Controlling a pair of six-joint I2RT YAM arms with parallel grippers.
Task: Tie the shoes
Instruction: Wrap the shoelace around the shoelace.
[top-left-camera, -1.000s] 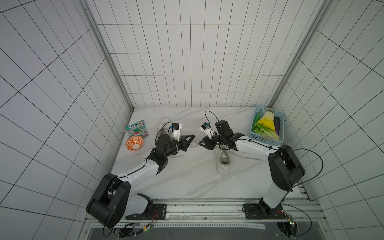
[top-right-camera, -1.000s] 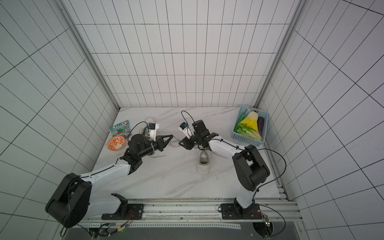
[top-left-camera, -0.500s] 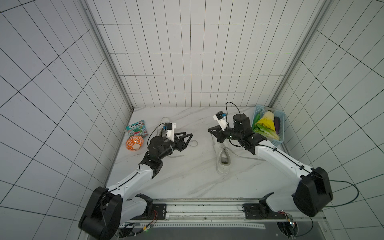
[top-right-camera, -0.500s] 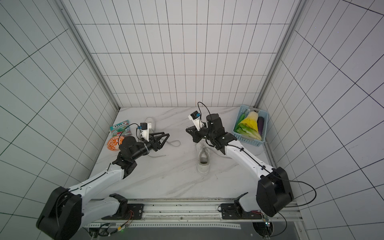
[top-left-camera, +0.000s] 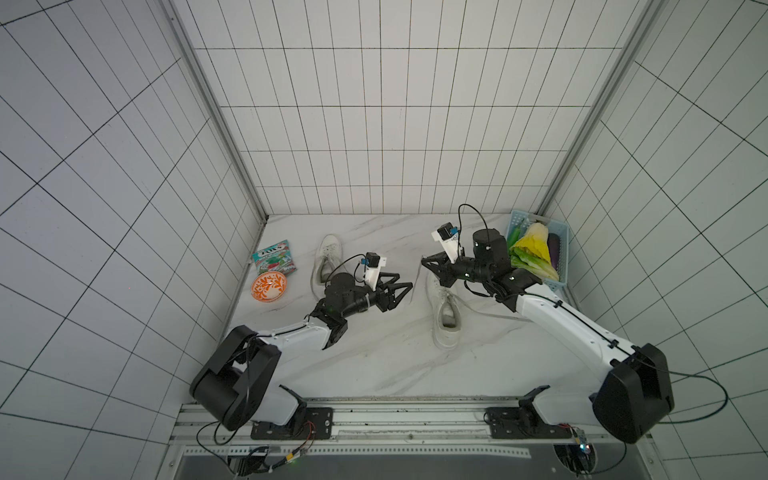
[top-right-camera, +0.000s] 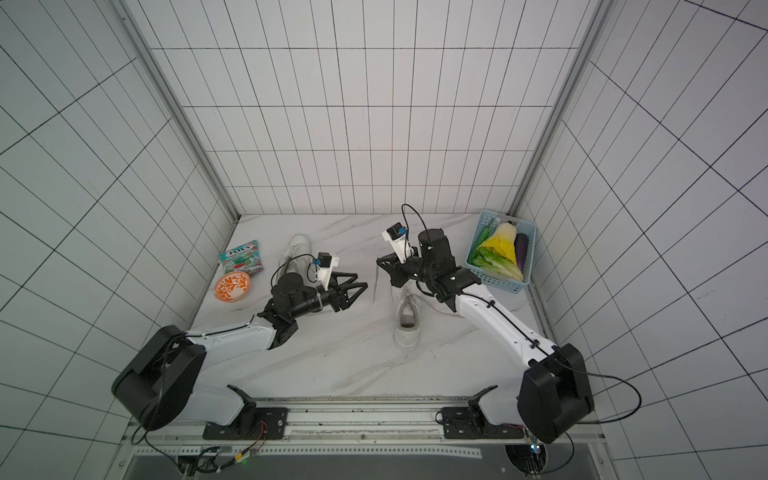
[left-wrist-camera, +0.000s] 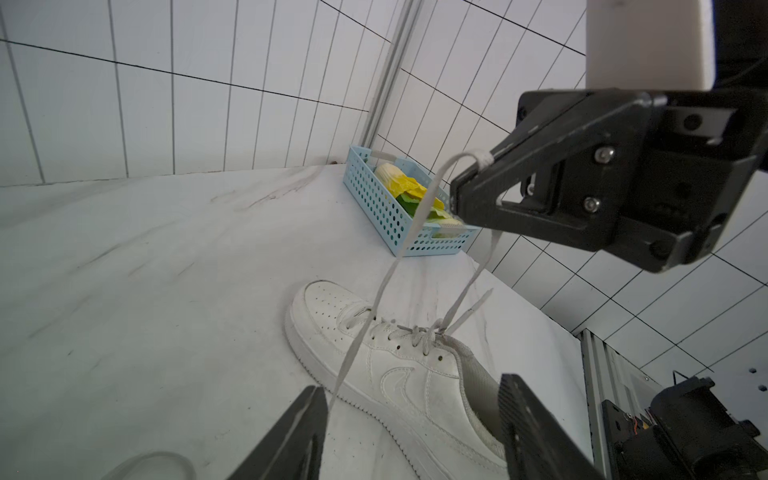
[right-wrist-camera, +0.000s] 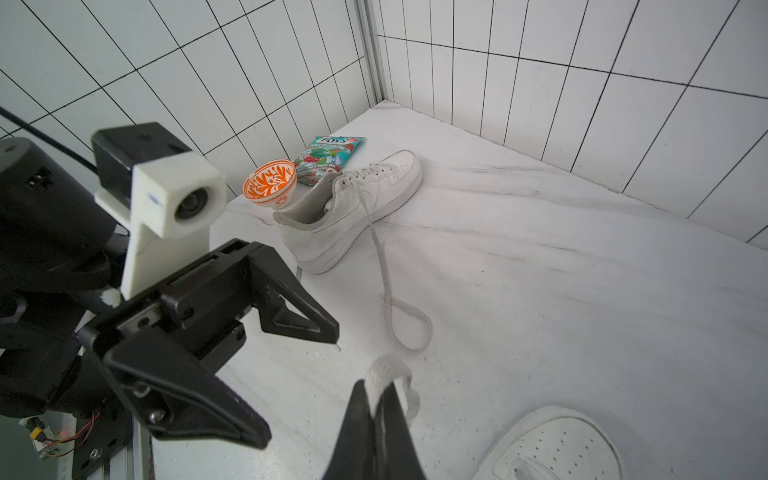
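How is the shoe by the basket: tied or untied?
Untied: no bow on the shoe, and the right tool holds one loose lace up.

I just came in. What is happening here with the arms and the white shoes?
A robot's shoe-tying job. The right claw is shut on a lace of the shoe nearest it and holds it up. The left claw is open, facing it, gripping nothing. The other shoe lies by the orange bowl, its own lace loose on the table.

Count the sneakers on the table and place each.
2. One sneaker lies beside the orange bowl; the other sneaker lies mid-table under the right pincer. No more seem hidden.
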